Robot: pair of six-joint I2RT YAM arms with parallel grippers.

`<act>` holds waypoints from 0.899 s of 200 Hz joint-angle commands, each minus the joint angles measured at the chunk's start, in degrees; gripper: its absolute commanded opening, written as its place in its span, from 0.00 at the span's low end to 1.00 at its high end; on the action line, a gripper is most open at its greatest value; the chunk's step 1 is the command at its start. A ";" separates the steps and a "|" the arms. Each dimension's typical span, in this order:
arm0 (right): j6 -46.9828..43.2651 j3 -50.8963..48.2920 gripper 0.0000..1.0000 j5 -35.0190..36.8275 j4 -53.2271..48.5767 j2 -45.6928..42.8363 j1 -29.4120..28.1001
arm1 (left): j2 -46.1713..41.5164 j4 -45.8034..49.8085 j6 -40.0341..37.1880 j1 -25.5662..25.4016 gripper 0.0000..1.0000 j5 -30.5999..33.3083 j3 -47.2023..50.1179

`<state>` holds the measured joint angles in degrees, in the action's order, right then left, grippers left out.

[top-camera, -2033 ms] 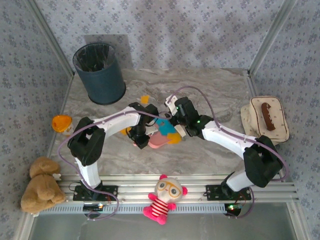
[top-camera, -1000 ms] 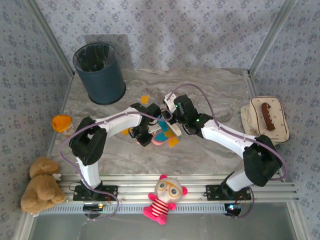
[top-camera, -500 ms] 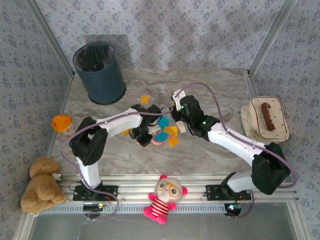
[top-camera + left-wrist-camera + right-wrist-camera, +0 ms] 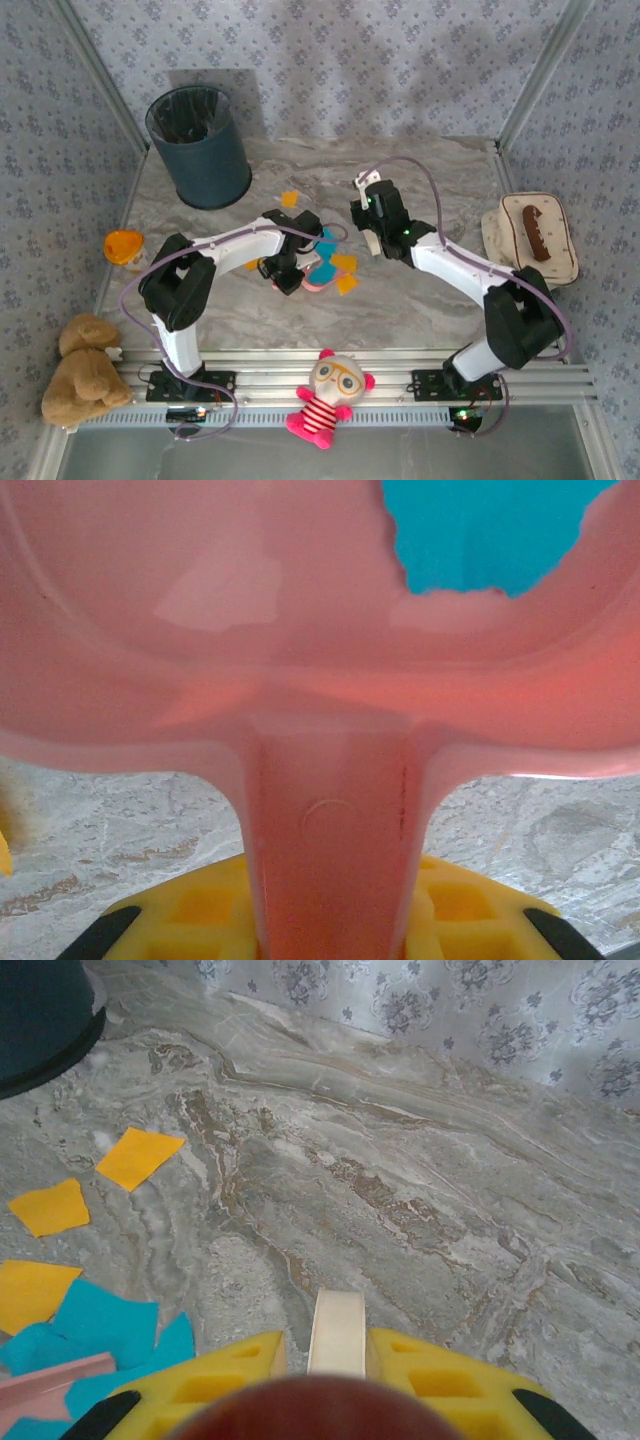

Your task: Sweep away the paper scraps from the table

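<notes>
The paper scraps [image 4: 138, 1156] look light and flimsy: I would push, not pinch. Left gripper [image 4: 330, 920] clamps the pink dustpan [image 4: 200, 600], right gripper [image 4: 337, 1345] a cream tool [image 4: 337, 1325].

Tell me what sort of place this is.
Probably a staged robot test booth rather than a real room: a marble-pattern table edged with an aluminium rail, wallpapered panels boxing it in, and props like a teddy bear and waste bin.
</notes>
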<state>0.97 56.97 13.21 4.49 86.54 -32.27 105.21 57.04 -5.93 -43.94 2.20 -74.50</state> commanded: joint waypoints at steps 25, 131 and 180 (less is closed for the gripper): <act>-5.87 2.96 0.00 -8.77 4.96 3.07 0.83 | -1.94 2.30 0.57 -0.29 0.00 -1.32 0.80; -8.84 2.09 0.00 -21.70 1.87 4.39 -3.34 | -1.01 2.11 0.75 -0.04 0.00 -1.14 0.76; -8.49 1.75 0.00 -26.23 -0.67 2.00 -3.87 | -0.09 1.94 0.85 0.01 0.00 -1.14 0.24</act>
<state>-7.62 58.24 -7.38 7.62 90.32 -35.07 105.16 57.04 -5.48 -43.92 1.96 -74.30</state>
